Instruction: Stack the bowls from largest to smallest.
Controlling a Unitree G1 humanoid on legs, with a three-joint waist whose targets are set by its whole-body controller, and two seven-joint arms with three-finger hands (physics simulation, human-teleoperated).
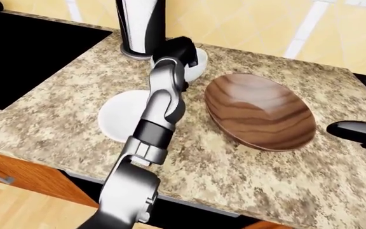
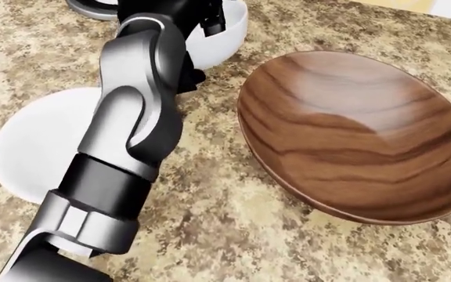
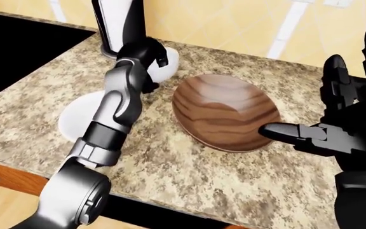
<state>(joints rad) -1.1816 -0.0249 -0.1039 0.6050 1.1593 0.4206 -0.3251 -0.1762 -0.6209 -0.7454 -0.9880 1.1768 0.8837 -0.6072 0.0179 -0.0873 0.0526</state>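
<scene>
Nearest in the right-eye view is the right hand [image 3: 345, 119], raised at the right edge with its dark fingers [image 3: 294, 131] spread wide, holding nothing; it hangs above the granite surface [image 1: 246, 181], just right of the wooden bowl.

The left arm [image 2: 127, 147] reaches up from the bottom left of the head view across the speckled surface. To its left lies the flat white bowl [image 2: 33, 153], partly covered by the forearm. To the right, well apart from that bowl, the large wooden bowl [image 2: 358, 132] sits on the surface.

Farther off, the left hand [image 1: 182, 49] is at the small white bowl [image 1: 199, 64], its black fingers reaching over the rim and into it. Whether they are actually clamped on the rim cannot be told, since the hand itself hides the contact. This small bowl stands just beyond the flat white bowl and left of the wooden bowl's far edge.

Farthest, a black and white cylinder [image 1: 141, 26] on a round grey base stands just behind the small bowl, against the yellow tiled wall [image 1: 259, 19]. A black sunken area [image 1: 24, 57] fills the far left of the surface.
</scene>
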